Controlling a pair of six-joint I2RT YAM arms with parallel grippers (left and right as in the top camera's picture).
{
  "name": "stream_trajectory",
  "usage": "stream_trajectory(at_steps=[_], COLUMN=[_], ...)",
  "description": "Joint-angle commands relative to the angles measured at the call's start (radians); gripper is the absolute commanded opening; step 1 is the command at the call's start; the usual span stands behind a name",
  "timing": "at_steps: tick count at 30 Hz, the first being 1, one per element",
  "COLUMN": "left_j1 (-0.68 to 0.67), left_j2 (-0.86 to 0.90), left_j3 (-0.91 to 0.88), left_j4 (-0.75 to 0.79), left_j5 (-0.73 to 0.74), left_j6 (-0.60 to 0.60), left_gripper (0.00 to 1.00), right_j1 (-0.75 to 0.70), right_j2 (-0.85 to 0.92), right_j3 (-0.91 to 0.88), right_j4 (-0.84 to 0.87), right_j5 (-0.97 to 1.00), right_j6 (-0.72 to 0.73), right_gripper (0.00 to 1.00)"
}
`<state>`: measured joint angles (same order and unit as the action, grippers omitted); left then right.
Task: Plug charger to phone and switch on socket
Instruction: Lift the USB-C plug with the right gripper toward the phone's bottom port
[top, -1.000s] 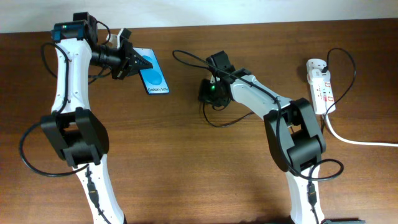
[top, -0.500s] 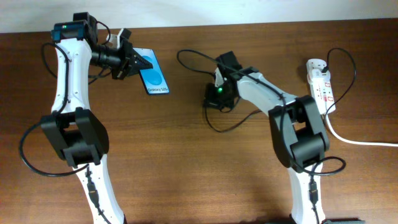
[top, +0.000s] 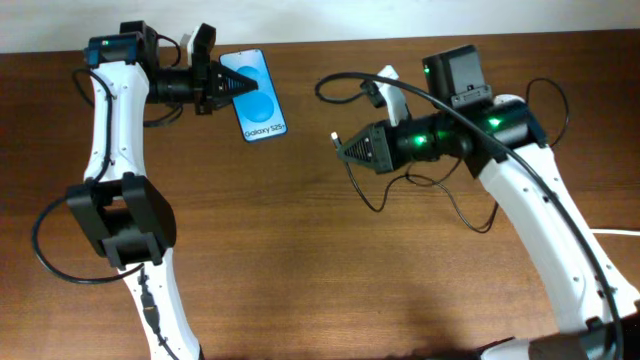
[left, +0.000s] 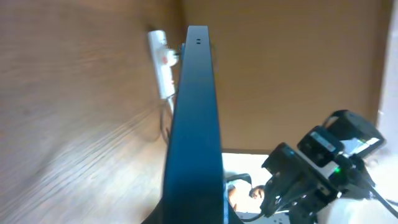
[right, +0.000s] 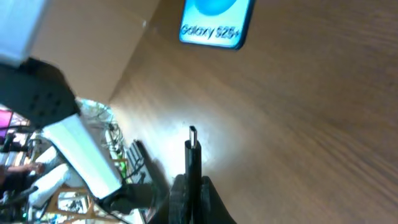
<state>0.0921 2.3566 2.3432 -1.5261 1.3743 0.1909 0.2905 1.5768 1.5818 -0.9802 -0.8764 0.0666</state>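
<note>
Count the items at the brown wooden table (top: 300, 290): one slim black-edged rectangular phone (top: 256, 98) with a bright blue screen, one long thin black charger cable (top: 377, 207) ending in one tiny silver plug tip (right: 193, 132), one small white oblong power strip (left: 160, 62) with red marks, and two arms, each with one pincer

Locate the phone at the back left of the table, just right of the left gripper (top: 224, 86). That pincer is clamped on the phone's long left edge, near its far end. The screen faces the overhead camera. The long axis runs from the far side toward the near side, leaning slightly right, and the end lettered "Galaxy S25" points toward the near edge. The phone is raised well clear of the wood. In the left wrist view the phone appears edge-on as a narrow dark bar, with the power strip beyond it

Locate the right gripper (top: 347, 148) near the table centre. Its fingers are closed on the black connector body of the charger cable. The plug tip protrudes from them and points toward the far edge of the table, leaning slightly left, its long axis running nearly front to back. Plug tip and phone are well apart. Slack cable loops beneath the right arm. In the overhead view that arm covers the power strip, and only the thick white lead (top: 612, 232) shows at the right edge
</note>
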Motion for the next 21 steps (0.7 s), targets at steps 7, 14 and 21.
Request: stream_trajectory(at_steps=[7,14,21], left_j1=[-0.085,-0.1,-0.111], left_j2=[-0.005,-0.005,-0.005], left_j3=[0.016,0.016,0.016], left_j4=[0.061,0.086,0.086], left_j5=[0.2,0.2,0.2], left_j6=[0.095,0.095,0.095], left_gripper=[0.0,0.0,0.0], right_j1=[0.113,0.113,0.107], right_j2=[-0.031,-0.031,-0.031], right_j3=[-0.169,-0.365,-0.488], right_j4=[0.191,0.535,0.845], right_j5=[-0.068,-0.035,-0.046], right_j6=[0.112,0.357,0.462], right_gripper=[0.04,0.04,0.04])
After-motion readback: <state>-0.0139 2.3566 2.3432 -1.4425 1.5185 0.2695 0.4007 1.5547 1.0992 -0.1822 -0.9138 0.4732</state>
